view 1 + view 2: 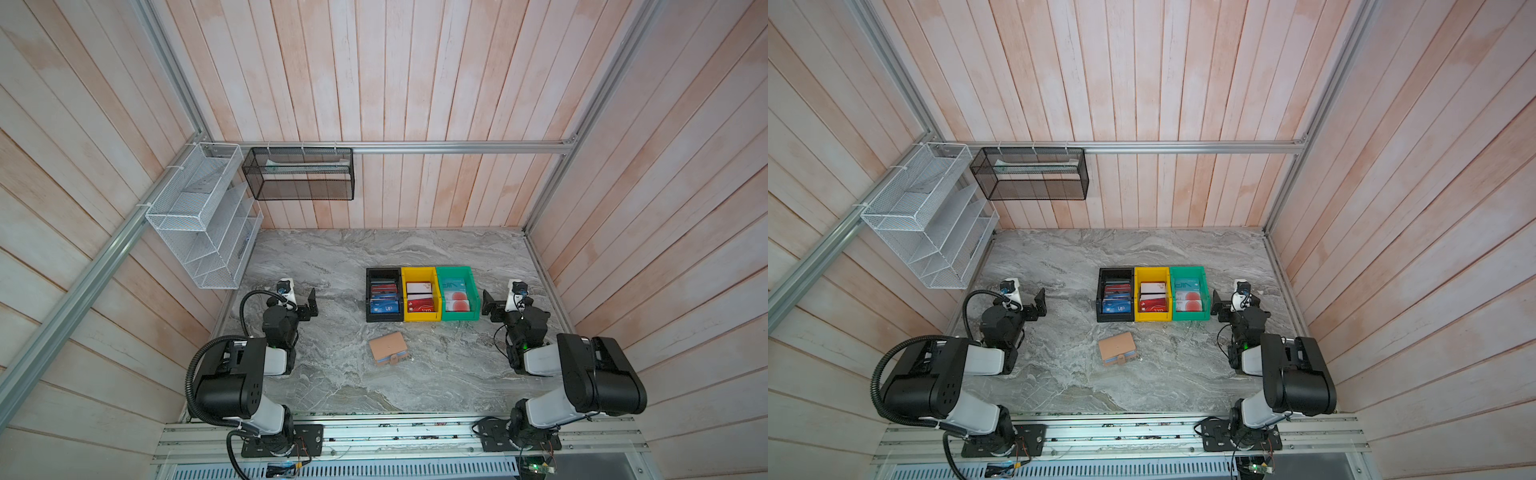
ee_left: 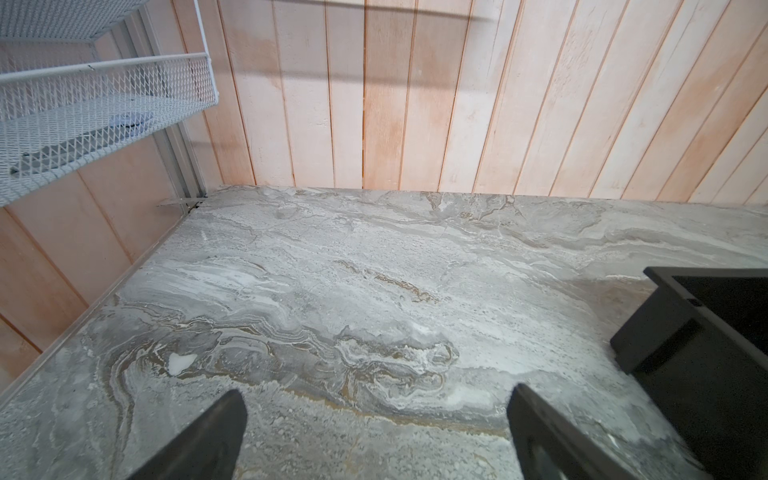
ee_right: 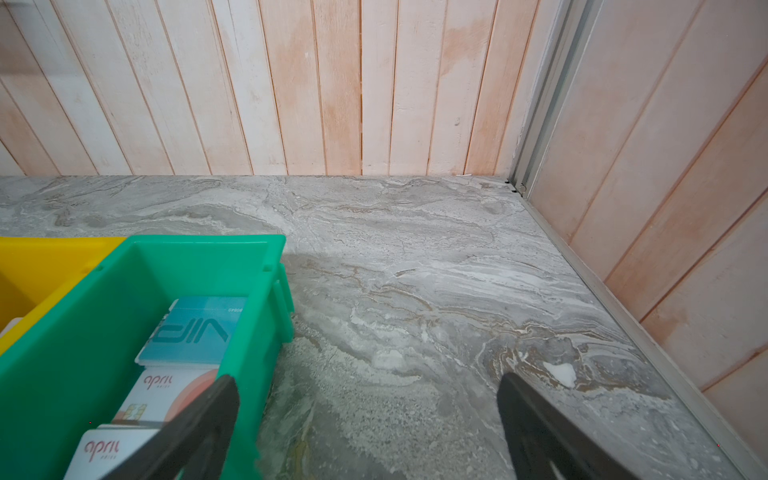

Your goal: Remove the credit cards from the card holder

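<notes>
Left gripper (image 1: 311, 304): jaws spread wide, nothing held, well left of yellow bin (image 1: 422, 317). Card holder (image 1: 388, 348): flat on table (image 1: 332, 257), cover up, apart from yellow bin, near-left of it. Credit cards (image 1: 384, 307) sit in black bin (image 1: 368, 295), yellow bin, green bin (image 1: 459, 316). Right gripper (image 1: 489, 308): wide open, empty, right of yellow bin, just past green bin.

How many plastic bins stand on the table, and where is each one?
3, in one row beyond the card holder in both top views: black bin on the left, yellow bin in the middle, green bin on the right. None looks hidden.
</notes>
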{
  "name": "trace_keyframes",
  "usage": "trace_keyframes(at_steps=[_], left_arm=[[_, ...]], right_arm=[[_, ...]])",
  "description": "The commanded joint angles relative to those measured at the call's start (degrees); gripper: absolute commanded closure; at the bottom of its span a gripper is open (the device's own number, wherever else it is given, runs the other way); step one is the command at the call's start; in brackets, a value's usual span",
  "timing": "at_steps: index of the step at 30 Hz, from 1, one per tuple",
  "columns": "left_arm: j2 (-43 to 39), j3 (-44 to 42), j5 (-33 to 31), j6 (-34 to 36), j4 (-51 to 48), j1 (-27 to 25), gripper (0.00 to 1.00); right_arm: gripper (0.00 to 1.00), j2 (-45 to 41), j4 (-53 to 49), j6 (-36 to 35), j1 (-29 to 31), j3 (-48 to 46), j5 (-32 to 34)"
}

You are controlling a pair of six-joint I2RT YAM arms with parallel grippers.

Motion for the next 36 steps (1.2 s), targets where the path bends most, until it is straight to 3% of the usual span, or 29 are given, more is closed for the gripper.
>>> trace_keyframes(at_steps=[1, 8, 13, 16, 20, 25, 31, 36], left_arm=[[0.19, 0.69, 0.56, 0.80, 0.39, 0.04, 0.00], [0.08, 0.65, 0.56, 0.83, 0.51, 0.04, 0.00], [-3.03, 0.71, 0.46, 0.86, -1.38, -0.13, 0.00], [-11.18, 2.26, -2.52, 0.54, -11.04, -0.98, 0.00], [-23.65, 2.26, -0.40, -2.25, -20.51, -2.27, 0.00], [-32.88, -0.38, -0.30, -6.24, -25.76, -9.15, 0.05], [-40.43, -2.79, -0.50, -13.85, -37.48, -17.66, 0.15], [-47.40, -6.31, -2.39, -20.14, -41.25, -23.47, 0.28]], right_arm=[[0.02, -0.54, 0.67, 0.14, 0.31, 0.35, 0.77], [0.03, -0.40, 0.51, 0.23, 0.32, 0.48, 1.27], [0.08, -3.71, -2.75, 1.89, 1.18, 1.30, 7.24], [0.08, -11.51, -13.00, -0.07, 3.89, 3.70, 10.77], [0.09, -23.40, -26.01, -1.61, 10.28, 6.24, 12.49], [0.16, -36.35, -43.94, 3.72, 19.99, 9.60, 10.53], [0.39, -44.45, -55.63, 16.09, 30.82, 9.04, 4.01], [0.63, -41.92, -58.08, 23.88, 40.76, 6.29, 3.32]])
